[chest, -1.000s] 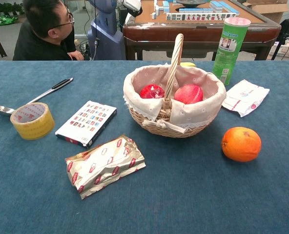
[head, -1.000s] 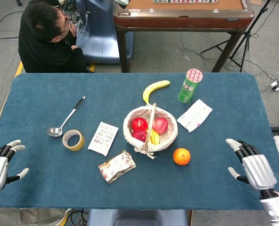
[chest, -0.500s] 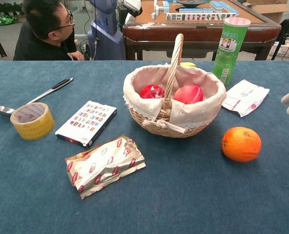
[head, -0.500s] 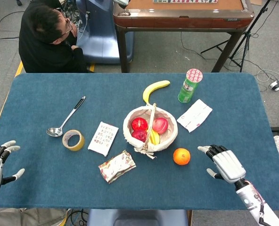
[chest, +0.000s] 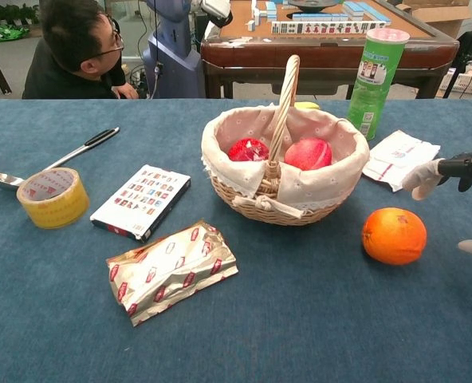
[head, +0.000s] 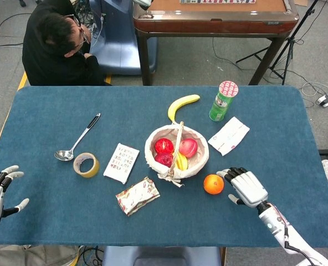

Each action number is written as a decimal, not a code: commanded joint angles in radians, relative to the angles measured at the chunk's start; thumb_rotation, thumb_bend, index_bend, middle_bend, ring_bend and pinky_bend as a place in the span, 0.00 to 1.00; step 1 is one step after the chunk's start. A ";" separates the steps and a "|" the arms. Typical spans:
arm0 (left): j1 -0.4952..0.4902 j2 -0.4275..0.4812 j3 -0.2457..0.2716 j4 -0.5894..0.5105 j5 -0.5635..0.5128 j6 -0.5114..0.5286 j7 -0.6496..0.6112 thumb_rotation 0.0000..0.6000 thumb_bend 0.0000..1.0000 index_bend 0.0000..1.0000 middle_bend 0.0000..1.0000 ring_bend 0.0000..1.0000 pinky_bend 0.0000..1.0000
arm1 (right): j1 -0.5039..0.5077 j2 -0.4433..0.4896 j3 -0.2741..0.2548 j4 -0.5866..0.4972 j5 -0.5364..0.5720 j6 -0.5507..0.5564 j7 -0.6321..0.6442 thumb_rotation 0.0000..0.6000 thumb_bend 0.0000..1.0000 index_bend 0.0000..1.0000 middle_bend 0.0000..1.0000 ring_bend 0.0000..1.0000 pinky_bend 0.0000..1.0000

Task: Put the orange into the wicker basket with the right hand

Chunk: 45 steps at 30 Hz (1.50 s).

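The head view looks steeply down from high above the near edge, taking in the whole blue cloth-covered table and the floor at twelve o'clock. The chest view sits low and close at six o'clock, facing level across the tabletop toward twelve. Both share the cloth-lined wicker basket with a handle and its surroundings.

My workplace, a robot lab or demo room: blue-covered bench, a seated man in black opposite me, a mahjong table, a tripod stand and loose floor cables on grey carpet.
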 commanded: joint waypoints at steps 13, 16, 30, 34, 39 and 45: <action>0.002 0.005 0.000 -0.001 -0.002 -0.001 -0.001 1.00 0.17 0.36 0.22 0.24 0.23 | 0.062 -0.088 -0.008 0.093 0.024 -0.050 0.007 1.00 0.23 0.24 0.28 0.22 0.33; 0.003 0.006 0.000 -0.002 -0.003 0.000 -0.002 1.00 0.17 0.36 0.22 0.24 0.23 | 0.073 -0.100 -0.014 0.104 0.026 -0.062 0.013 1.00 0.23 0.24 0.27 0.22 0.33; 0.003 0.005 -0.001 0.004 -0.007 -0.005 -0.003 1.00 0.17 0.36 0.22 0.24 0.23 | 0.084 -0.140 -0.031 0.154 0.037 -0.054 0.017 1.00 0.25 0.32 0.30 0.26 0.41; 0.005 0.006 -0.001 0.004 -0.008 -0.003 -0.004 1.00 0.17 0.36 0.22 0.24 0.23 | 0.075 -0.122 -0.037 0.144 0.017 -0.013 0.049 1.00 0.26 0.38 0.34 0.30 0.44; 0.004 0.006 0.000 0.003 -0.006 -0.005 -0.003 1.00 0.17 0.36 0.22 0.24 0.23 | 0.056 -0.042 -0.037 0.085 -0.002 0.051 0.101 1.00 0.26 0.38 0.34 0.30 0.45; 0.002 0.004 -0.001 0.000 -0.001 -0.005 -0.001 1.00 0.17 0.36 0.22 0.24 0.23 | 0.048 0.077 -0.017 -0.032 -0.012 0.107 0.160 1.00 0.26 0.38 0.34 0.30 0.45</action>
